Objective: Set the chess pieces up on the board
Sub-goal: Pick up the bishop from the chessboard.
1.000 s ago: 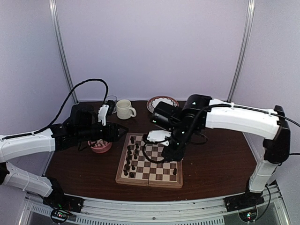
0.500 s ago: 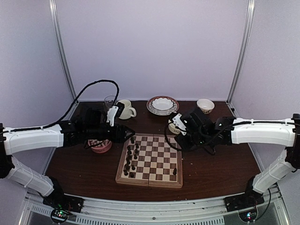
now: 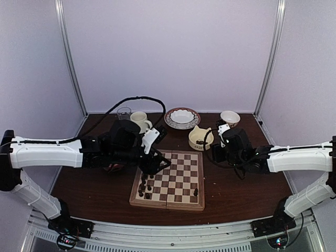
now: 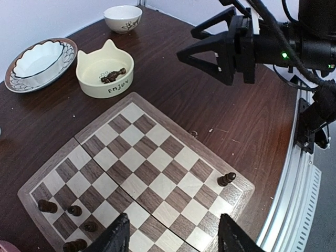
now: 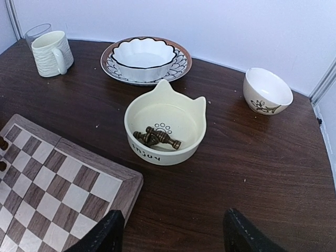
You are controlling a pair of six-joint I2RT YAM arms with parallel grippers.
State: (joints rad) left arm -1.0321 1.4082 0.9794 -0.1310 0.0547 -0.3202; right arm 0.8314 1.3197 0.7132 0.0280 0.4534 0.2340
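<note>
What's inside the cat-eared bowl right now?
Dark chess pieces lie on their sides in the cat-eared bowl. They overlap, so the exact count is hidden.

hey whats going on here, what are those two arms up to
Two robot arms are setting up a chessboard. The left gripper hovers open and empty over the board. Several dark chess pieces stand along one edge of it, and a lone piece stands near the opposite edge. The right gripper is open and empty above the table beside the board. It faces a cat-shaped bowl with a few dark pieces lying in it.
</note>
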